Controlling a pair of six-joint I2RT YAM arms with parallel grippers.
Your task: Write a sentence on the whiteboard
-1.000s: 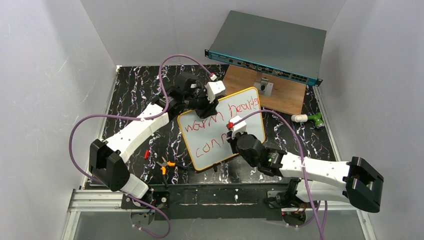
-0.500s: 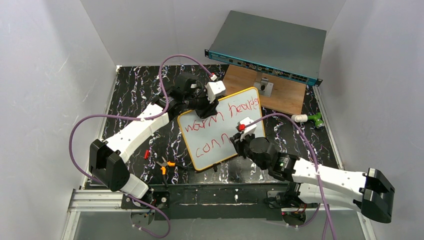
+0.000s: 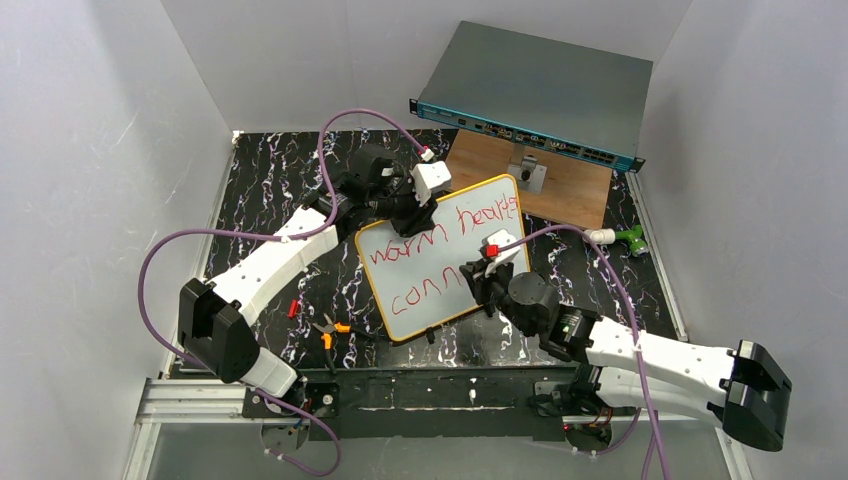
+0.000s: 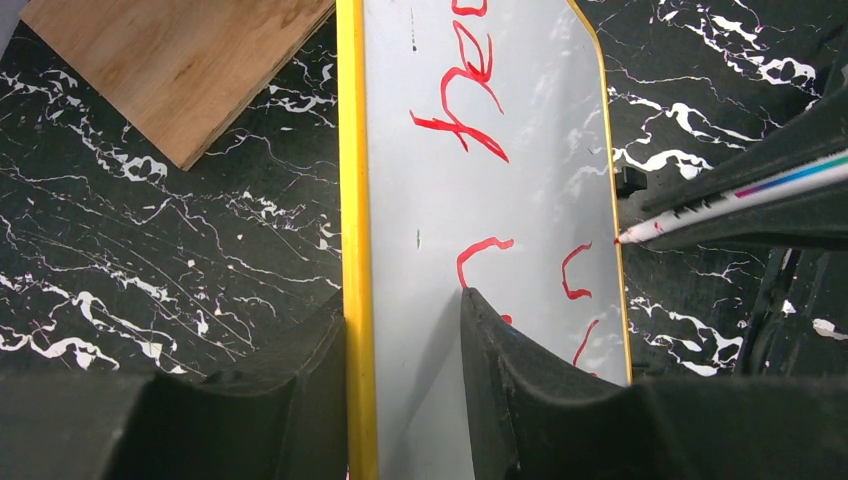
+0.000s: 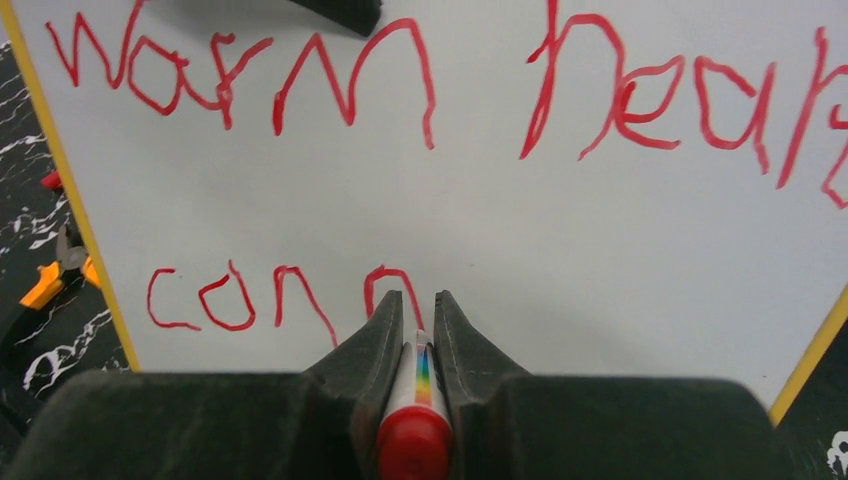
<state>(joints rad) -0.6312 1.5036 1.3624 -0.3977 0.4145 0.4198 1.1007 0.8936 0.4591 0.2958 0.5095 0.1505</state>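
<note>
**Second line in progress.** Over the last second the right arm has swung its elbow outward. It has raised the right gripper (image 3: 482,275) a little near the lower line of the sentence (image 5: 345,105). That line reads "conn" both then and now, so no new stroke has been added. The shift appears to be a reposition for the next letter of "connect", leaving the task past its midpoint but unfinished.

The whiteboard (image 3: 450,250) stands tilted up, askew, at the centre of the dark marbled worktop (image 3: 260,200), and its far corner is near the wooden panel (image 3: 570,195).

The right fingers are clamped on the marker (image 5: 418,385), red cap toward the wrist and nib pointing at the board just after the second "n". Whether the nib touches the surface cannot be told.

The right forearm stretches low from the near-right base, wrist nearly level, pointing at the board's lower half.

The left arm has not moved. It reaches diagonally from the near-left base, and the left gripper (image 4: 405,305) has its fingers closed on the board's yellow-rimmed far-left edge, steadying it.
</note>
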